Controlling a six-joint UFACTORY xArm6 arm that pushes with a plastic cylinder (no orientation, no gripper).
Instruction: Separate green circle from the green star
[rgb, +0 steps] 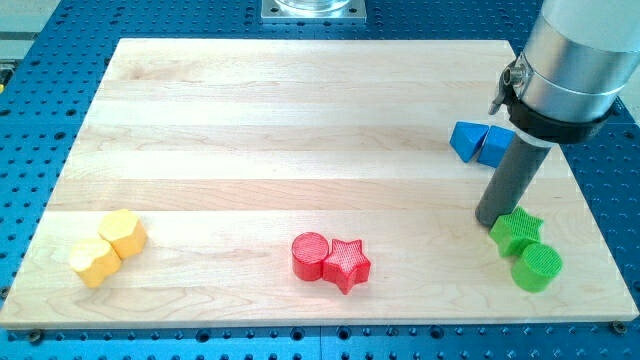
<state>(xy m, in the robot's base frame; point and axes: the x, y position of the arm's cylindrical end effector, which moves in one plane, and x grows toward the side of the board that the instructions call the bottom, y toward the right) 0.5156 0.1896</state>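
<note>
The green star (517, 232) lies near the board's right edge, low in the view. The green circle (537, 267) sits just below and to the right of it, touching it. My tip (491, 220) is down on the board at the star's upper left side, touching or almost touching it. The dark rod rises from there to the silver arm body at the view's top right.
Two blue blocks (477, 143) lie together above my tip. A red circle (310, 255) and a red star (346, 264) touch at the bottom middle. Two yellow blocks (108, 247) lie at the bottom left. The wooden board (300, 120) ends just right of the green blocks.
</note>
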